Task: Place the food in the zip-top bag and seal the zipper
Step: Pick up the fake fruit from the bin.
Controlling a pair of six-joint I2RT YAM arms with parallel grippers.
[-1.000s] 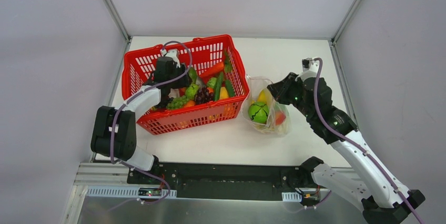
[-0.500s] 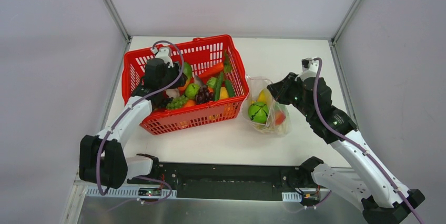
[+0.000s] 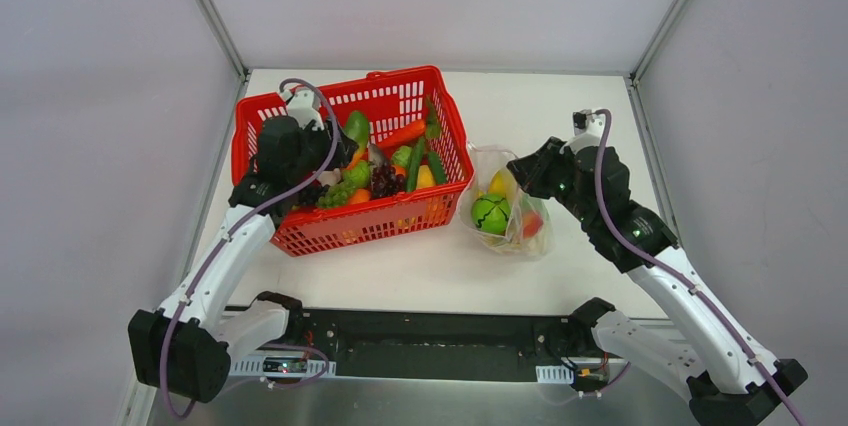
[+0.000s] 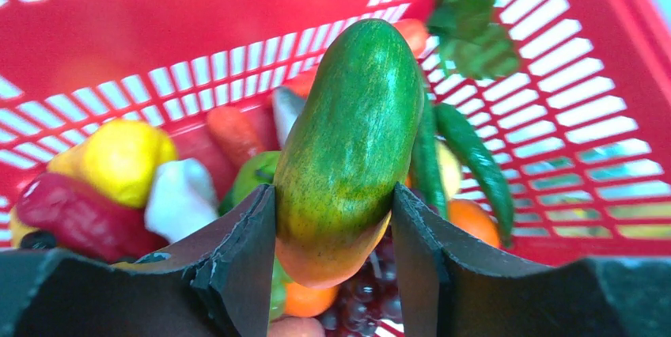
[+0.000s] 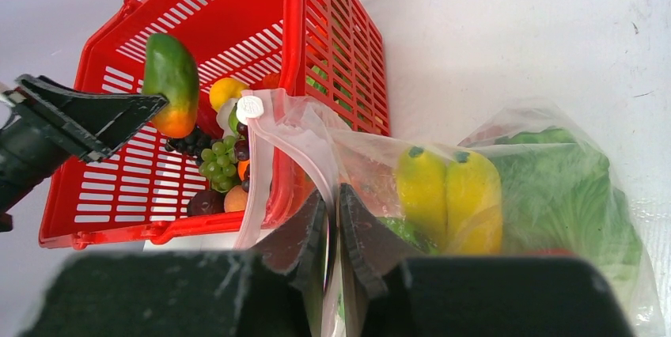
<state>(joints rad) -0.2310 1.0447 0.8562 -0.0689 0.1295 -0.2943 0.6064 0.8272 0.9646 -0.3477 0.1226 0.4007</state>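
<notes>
While a green piece [image 4: 352, 139] with an orange lower end is clamped between the fingers of the left gripper [image 4: 331, 195], it is held clear above the heap of toy food in the red basket [image 3: 350, 236], left of centre in the top view. Grapes, a yellow piece, orange pieces and long green pods are seen beneath it in the basket. Right of the basket, on the white table [image 3: 520, 106], the zip-top bag [image 5: 316, 135] is lying with its mouth turned toward the basket. The right gripper [image 5: 332, 202] is closed almost together on the film at the bag's mouth, which is held raised and open. The zipper [image 5: 257, 183] is seen curving down the left side of the mouth, unsealed. Yellow bananas [image 5: 447, 195] and a leafy green cabbage [image 5: 562, 187] are seen inside the bag
</notes>
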